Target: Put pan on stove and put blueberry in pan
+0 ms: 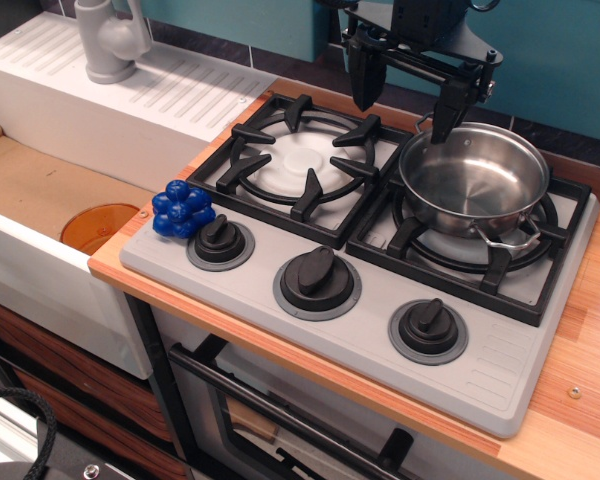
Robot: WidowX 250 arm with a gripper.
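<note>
Arm above end effector (408, 92) cropped, perhaps.

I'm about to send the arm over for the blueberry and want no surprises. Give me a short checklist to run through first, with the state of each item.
1. Pan on the stove: ok, it sits on the right burner grate.
2. Pan free to receive: ok, nothing shows inside it.
3. Gripper empty: ok, jaws open above the pan's far rim, nothing between them.
4. Blueberry reachable: ok, it lies at the stove's front left corner, beside the left knob, uncovered.
5. Path across the left burner: ok, nothing stands on it.
6. Blueberry steady where it lies: cannot tell, it rests near the stove's edge.
</note>
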